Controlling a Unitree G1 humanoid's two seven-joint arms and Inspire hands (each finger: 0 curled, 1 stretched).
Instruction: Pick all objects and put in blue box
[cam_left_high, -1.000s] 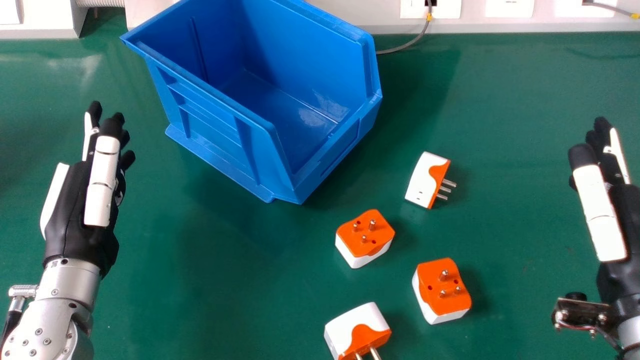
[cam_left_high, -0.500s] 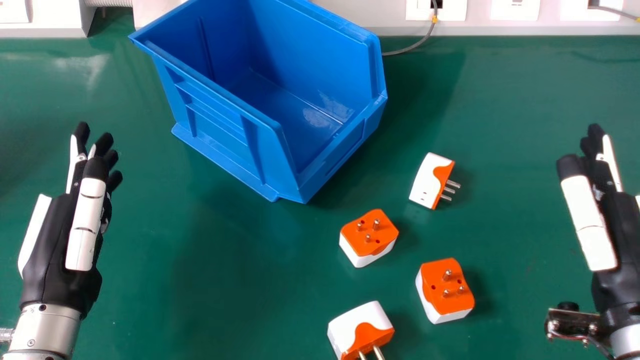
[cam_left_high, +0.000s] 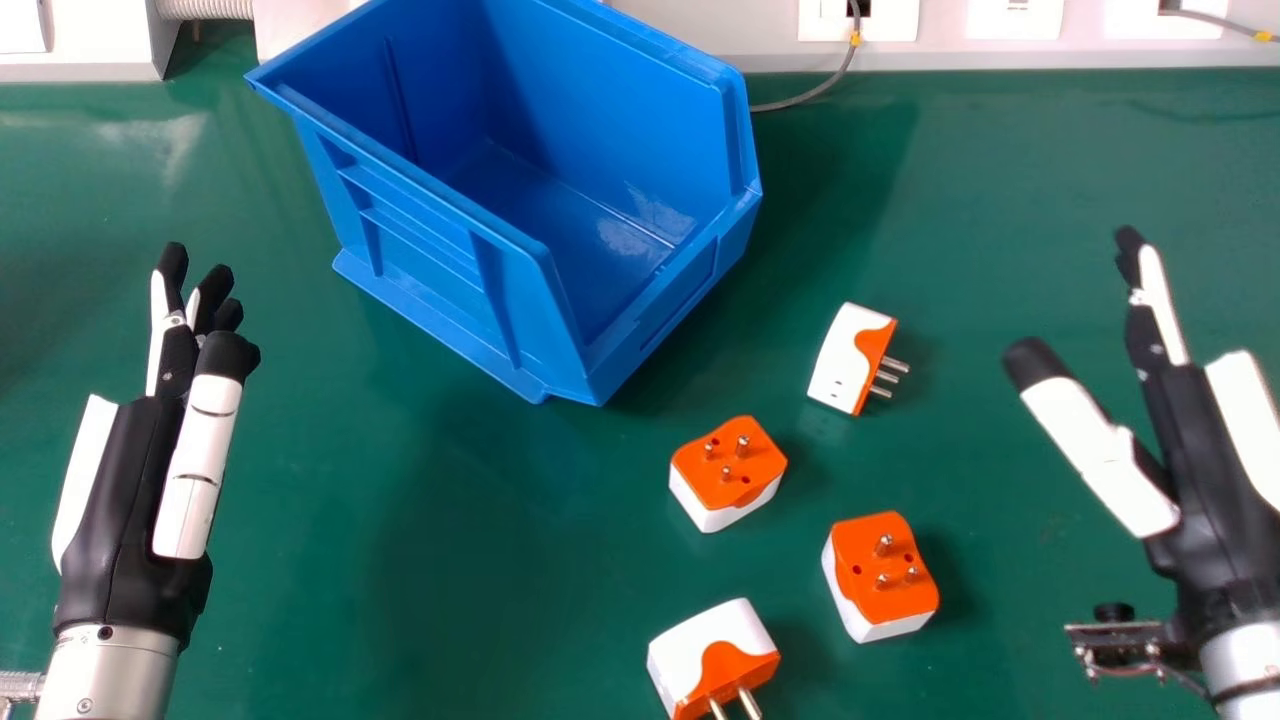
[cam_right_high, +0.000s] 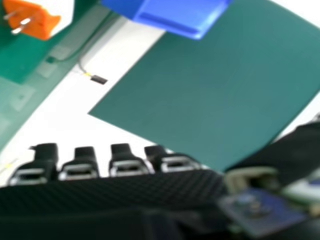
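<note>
My right hand (cam_left_high: 1205, 475) shifts inward, thumb spreading | open, holding nothing | farthest plug (cam_left_high: 848, 358) sits on the table (cam_left_high: 1000, 220), left of my thumb, prongs toward it; this hand is nearer

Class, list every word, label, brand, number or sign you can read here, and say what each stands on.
No text is legible.
White rectangular panel behind the table: tiny dark mark, too small to read.
Blue plastic box: no lettering visible.
Orange-and-white plug adapters: no readable print.
</note>
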